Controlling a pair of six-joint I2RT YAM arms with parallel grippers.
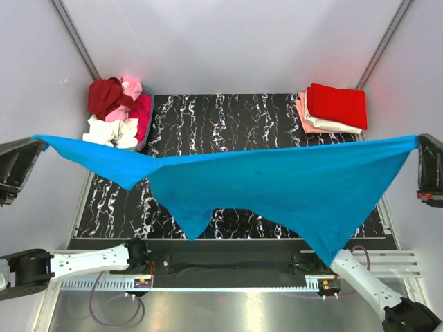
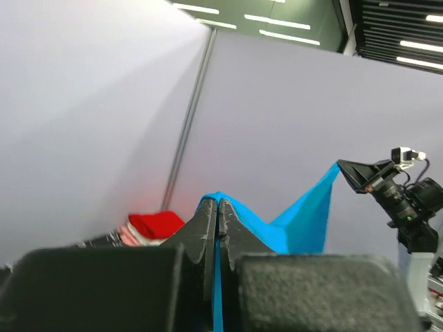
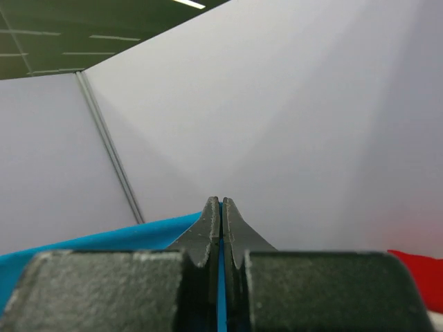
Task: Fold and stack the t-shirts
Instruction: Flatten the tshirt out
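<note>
The bright blue t-shirt (image 1: 256, 187) hangs stretched in the air across the whole table, held by two corners. My left gripper (image 1: 36, 142) is shut on its left corner, high at the left edge; the cloth (image 2: 297, 225) shows between the closed fingers in the left wrist view. My right gripper (image 1: 419, 141) is shut on the right corner, high at the right edge; blue cloth (image 3: 104, 238) shows in the right wrist view. A folded stack with a red t-shirt (image 1: 338, 104) on pink and cream ones lies at the back right. Unfolded dark red, pink, magenta and white t-shirts (image 1: 114, 111) fill a basket at the back left.
The black marbled table top (image 1: 228, 121) lies under the hanging shirt. The basket (image 1: 148, 124) stands at its back left corner. Grey walls close in both sides. The arm bases (image 1: 138, 259) sit at the near edge.
</note>
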